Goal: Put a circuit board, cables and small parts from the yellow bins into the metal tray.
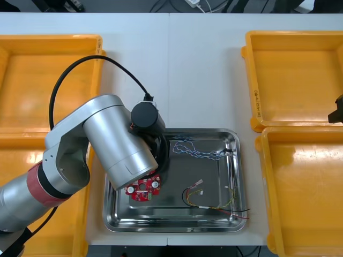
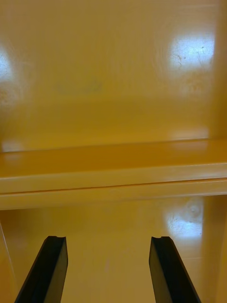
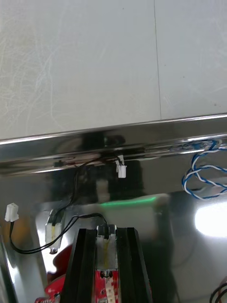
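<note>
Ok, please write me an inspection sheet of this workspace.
Surface: light table, metal tray in its middle.
Job's things: round red circuit board in the tray; yellow bins at both sides.
Clutter: nothing seen.
Grippers: left gripper over the tray, fingers shut on the board; right gripper open above a right bin.
Cables: blue and white cable, red and yellow cable, black cable, all in tray.
Surroundings: floor cords beyond the far edge.

Left arm (image 1: 107, 144) bent elbow-out, wrist pointing down over left gripper (image 3: 106, 232), fingers drawn close and pinched on circuit board (image 1: 140, 191); right gripper (image 2: 108, 239) idle well off to its right, fingers spread apart, holding nothing.
</note>
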Available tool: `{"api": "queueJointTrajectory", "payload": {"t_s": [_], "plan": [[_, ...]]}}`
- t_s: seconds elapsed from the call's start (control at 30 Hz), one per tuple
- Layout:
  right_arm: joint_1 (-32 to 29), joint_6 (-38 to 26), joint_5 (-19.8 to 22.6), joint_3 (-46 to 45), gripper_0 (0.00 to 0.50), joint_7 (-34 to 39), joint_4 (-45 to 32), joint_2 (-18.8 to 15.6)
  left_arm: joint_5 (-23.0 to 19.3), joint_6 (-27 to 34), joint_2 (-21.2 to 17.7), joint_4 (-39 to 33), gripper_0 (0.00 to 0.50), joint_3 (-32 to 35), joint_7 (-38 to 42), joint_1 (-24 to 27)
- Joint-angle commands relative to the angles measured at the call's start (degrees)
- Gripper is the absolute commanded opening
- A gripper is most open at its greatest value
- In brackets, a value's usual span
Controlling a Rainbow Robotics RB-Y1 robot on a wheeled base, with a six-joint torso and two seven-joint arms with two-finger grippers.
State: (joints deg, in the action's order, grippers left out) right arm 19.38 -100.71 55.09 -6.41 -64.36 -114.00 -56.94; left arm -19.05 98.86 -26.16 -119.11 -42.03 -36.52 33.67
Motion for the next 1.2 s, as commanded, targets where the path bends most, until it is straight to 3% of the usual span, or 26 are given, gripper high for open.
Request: {"api": "queueJointTrajectory", "payload": {"t_s": [0.03, 0.67, 0.7, 0.73, 0.77, 1.2], "plan": [[-0.39, 0.51, -0.24, -2.2, 0.5, 0.11, -0.6, -2.83, 2.35, -4.38, 1.38, 2.56, 0.0, -1.65, 4.35, -1.42], [-0.48, 0.43, -0.16, -2.2, 0.5, 0.11, -0.52, -2.83, 2.08, -5.43, 1.64, 4.23, 0.002, -1.83, 4.35, -1.5], [-0.48, 0.43, -0.16, -2.2, 0.5, 0.11, -0.52, -2.83, 2.17, -5.43, 1.64, 4.23, 0.111, -1.83, 4.17, -1.42], [-0.48, 0.43, -0.16, -2.2, 0.5, 0.11, -0.52, -2.83, 2.17, -5.43, 1.64, 4.23, 0.257, -1.83, 4.17, -1.42], [-0.48, 0.43, -0.16, -2.2, 0.5, 0.11, -0.52, -2.83, 2.17, -5.43, 1.64, 4.23, 0.5, -1.83, 4.17, -1.42], [-0.48, 0.43, -0.16, -2.2, 0.5, 0.11, -0.52, -2.83, 2.26, -5.34, 1.82, 4.23, 0.5, -1.74, 3.91, -1.86]]}}
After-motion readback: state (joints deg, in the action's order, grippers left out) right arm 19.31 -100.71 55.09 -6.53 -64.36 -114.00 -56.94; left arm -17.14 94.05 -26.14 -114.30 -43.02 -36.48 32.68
